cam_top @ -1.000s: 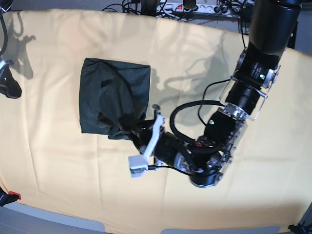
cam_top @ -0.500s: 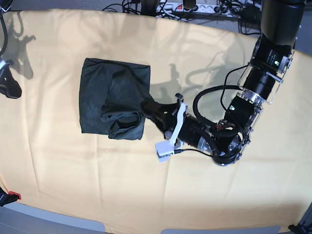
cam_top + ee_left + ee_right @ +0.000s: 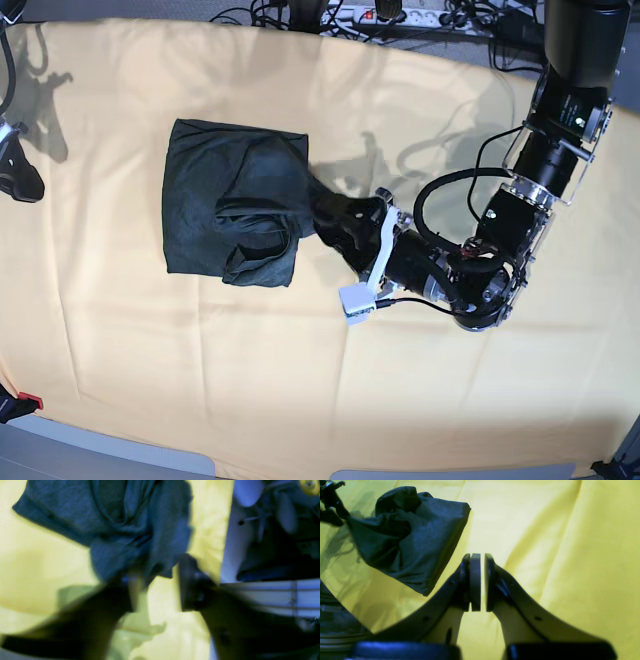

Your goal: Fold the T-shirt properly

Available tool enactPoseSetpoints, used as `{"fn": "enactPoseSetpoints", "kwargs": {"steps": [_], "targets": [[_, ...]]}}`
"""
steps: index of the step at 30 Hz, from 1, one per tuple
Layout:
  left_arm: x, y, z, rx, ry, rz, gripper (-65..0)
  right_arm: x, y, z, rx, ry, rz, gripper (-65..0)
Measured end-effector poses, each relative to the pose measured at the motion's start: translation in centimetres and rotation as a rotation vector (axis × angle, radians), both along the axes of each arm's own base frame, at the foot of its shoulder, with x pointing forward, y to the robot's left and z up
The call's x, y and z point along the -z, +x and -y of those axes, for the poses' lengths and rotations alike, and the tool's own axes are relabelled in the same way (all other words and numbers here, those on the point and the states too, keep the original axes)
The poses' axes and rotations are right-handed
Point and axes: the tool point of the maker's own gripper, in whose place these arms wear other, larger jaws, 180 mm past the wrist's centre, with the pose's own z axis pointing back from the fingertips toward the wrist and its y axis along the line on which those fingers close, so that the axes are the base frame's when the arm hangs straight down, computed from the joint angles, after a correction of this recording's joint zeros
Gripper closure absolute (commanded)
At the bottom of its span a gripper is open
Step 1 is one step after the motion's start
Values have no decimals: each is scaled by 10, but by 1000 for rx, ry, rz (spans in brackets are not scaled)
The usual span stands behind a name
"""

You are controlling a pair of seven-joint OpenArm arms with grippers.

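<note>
The T-shirt (image 3: 225,195) lies as a dark, bunched, roughly square bundle on the yellow cloth, with a stretched tongue reaching right toward my left gripper (image 3: 337,215). In the left wrist view the picture is blurred. There, the left gripper (image 3: 155,585) has its fingers apart, yellow cloth shows in the gap, and the T-shirt (image 3: 140,517) has its lower edge right at the fingertips. My right gripper (image 3: 480,580) is shut with nothing between its pads, hovering over bare cloth to the left of the T-shirt (image 3: 407,537). In the base view the right gripper (image 3: 18,175) sits at the far left edge.
A pale yellow-orange cloth (image 3: 150,350) covers the whole table. A power strip with cables (image 3: 390,15) runs behind the far edge. A small red object (image 3: 30,402) sits at the front left corner. My left arm (image 3: 520,200) reaches in from the upper right.
My left arm has swung right, drawing a part of the T-shirt rightward, and its jaws have parted. The right arm has not moved.
</note>
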Motion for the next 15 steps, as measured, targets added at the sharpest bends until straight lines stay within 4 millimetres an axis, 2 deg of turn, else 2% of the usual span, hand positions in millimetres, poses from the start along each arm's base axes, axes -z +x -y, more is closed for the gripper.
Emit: {"fn": "enactPoseSetpoints", "kwargs": {"steps": [1, 2, 8, 11, 15], "targets": [[-1, 1, 0, 9, -6, 15, -428, 0, 0, 0, 0, 0, 0, -60], [-3, 2, 0, 23, -9, 38, -435, 0, 0, 0, 1, 0, 0, -60], [-23, 24, -2, 20, 9, 133, -434, 0, 0, 0, 0, 0, 0, -60], [-11, 45, -3, -34, 107, 235, -434, 0, 0, 0, 0, 0, -1, -60], [-6, 65, 19, -146, 98, 304, -434, 0, 0, 0, 0, 0, 0, -60]]}}
